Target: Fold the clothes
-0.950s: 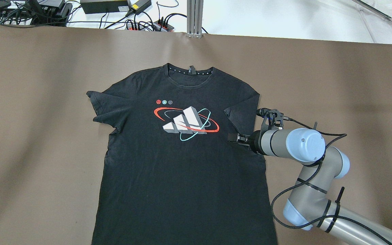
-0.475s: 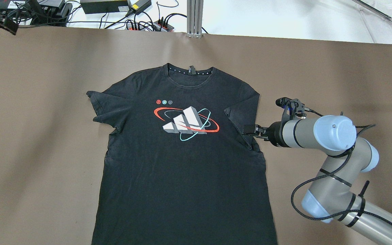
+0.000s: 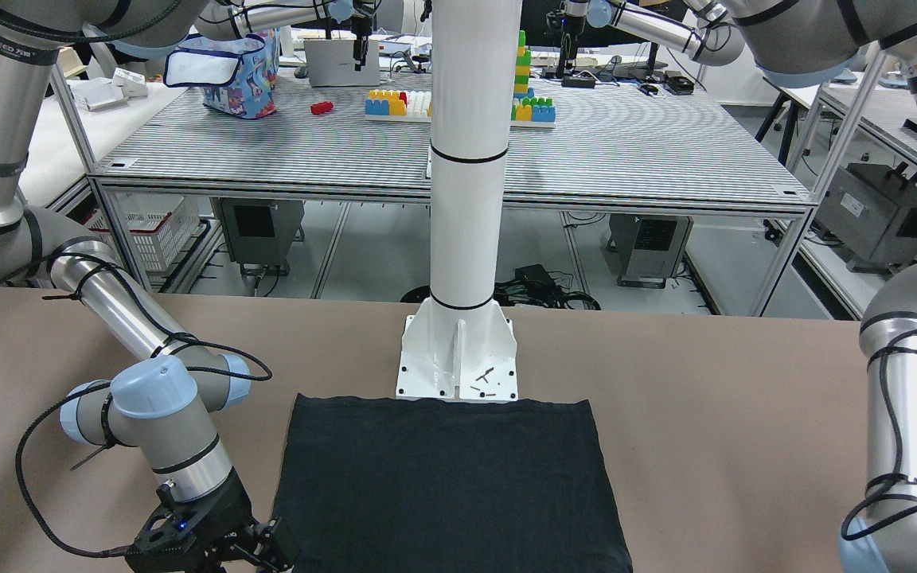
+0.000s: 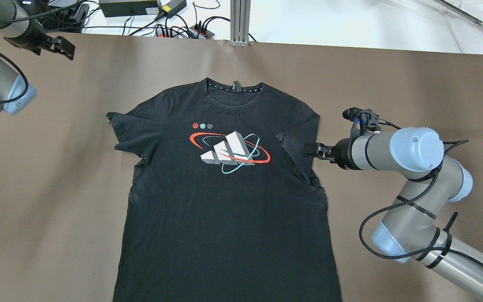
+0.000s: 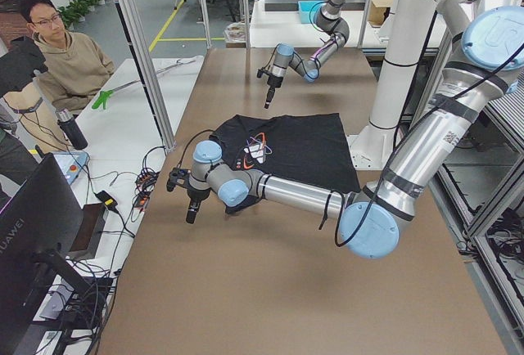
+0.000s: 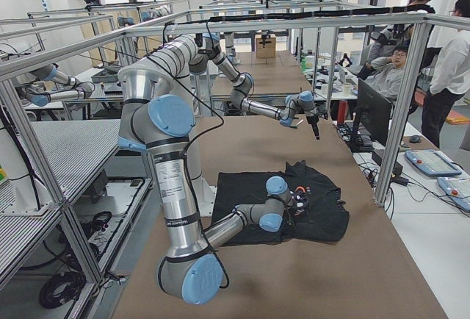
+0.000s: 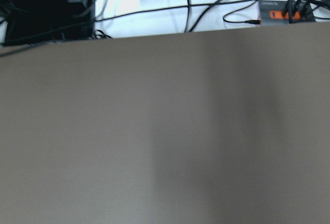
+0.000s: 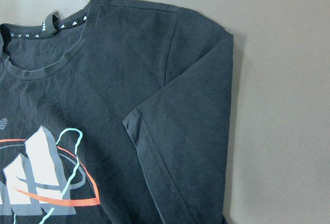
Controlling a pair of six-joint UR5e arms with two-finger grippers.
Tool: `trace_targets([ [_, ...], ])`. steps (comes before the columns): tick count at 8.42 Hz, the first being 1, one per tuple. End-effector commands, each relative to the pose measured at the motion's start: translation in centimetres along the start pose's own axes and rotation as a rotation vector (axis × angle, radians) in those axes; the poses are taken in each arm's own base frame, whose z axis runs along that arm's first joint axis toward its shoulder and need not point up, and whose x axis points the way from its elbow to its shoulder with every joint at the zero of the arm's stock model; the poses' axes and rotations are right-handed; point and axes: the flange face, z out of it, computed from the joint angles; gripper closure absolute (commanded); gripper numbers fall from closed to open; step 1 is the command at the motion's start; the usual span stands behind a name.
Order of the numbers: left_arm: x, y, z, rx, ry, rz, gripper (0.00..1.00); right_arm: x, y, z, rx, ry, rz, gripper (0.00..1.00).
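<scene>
The clothes are a black T-shirt (image 4: 224, 209) with a white, red and teal chest print, lying flat on the brown table, collar away from me. From the front view only its plain dark hem part (image 3: 442, 485) shows. Its right sleeve (image 4: 294, 147) is folded inward onto the body, which the right wrist view (image 8: 180, 146) also shows. The left sleeve (image 4: 128, 134) lies spread out. My right gripper (image 4: 308, 150) hovers at the shirt's right edge beside the folded sleeve, open and empty. My left gripper (image 4: 66, 48) is open and empty at the far left corner, well clear of the shirt.
The white pillar's base plate (image 3: 458, 358) stands at the shirt's hem on my side. Cables and power strips (image 4: 183, 29) and an aluminium post (image 4: 240, 21) lie beyond the far table edge. Bare brown table cover (image 4: 413, 84) surrounds the shirt.
My right gripper has drawn back rightward and farther from me, off the shirt's body to its right edge. The sleeve stays folded. My left arm has come into view at the top left.
</scene>
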Motion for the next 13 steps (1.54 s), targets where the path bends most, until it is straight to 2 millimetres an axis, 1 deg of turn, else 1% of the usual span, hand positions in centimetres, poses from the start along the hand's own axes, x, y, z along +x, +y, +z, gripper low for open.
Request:
trace_targets([
  [1, 3.8, 3.0, 3.9, -0.053, 0.104, -0.015, 0.0, -0.3, -0.9, -0.2, 0.013, 0.011, -0.013, 0.05],
  [2, 6.0, 4.7, 5.2, -0.091, 0.133, -0.007, 0.0, -0.3, -0.9, -0.2, 0.013, 0.011, -0.013, 0.05],
  [3, 6.8, 5.6, 5.7, -0.094, 0.151, 0.004, 0.05, -0.3, -0.9, -0.2, 0.013, 0.011, -0.013, 0.05],
  [4, 6.5, 6.8, 6.7, -0.105, 0.154, 0.013, 0.13, -0.2, -1.0, -0.2, 0.026, 0.015, -0.013, 0.05],
  [6, 6.3, 7.9, 7.0, -0.112, 0.159, 0.019, 0.39, -0.5, -1.2, -0.3, 0.04, 0.012, -0.015, 0.05],
  [7, 5.9, 8.3, 7.2, -0.116, 0.156, 0.018, 0.46, -0.5, -1.2, -0.3, 0.04, 0.011, -0.015, 0.05],
  [8, 6.4, 9.3, 7.7, -0.134, 0.169, 0.027, 0.55, -0.5, -1.2, -0.3, 0.042, 0.008, -0.015, 0.05],
  [10, 6.4, 10.2, 8.1, -0.139, 0.178, 0.034, 0.56, -0.7, -1.1, -0.3, 0.041, 0.003, -0.009, 0.05],
  [11, 7.3, 11.1, 8.7, -0.151, 0.184, 0.037, 0.56, -0.7, -1.1, -0.3, 0.041, 0.003, -0.011, 0.05],
  [13, 7.1, 11.3, 8.9, -0.151, 0.187, 0.036, 0.57, -0.8, -1.1, -0.4, 0.041, 0.0, -0.013, 0.05],
])
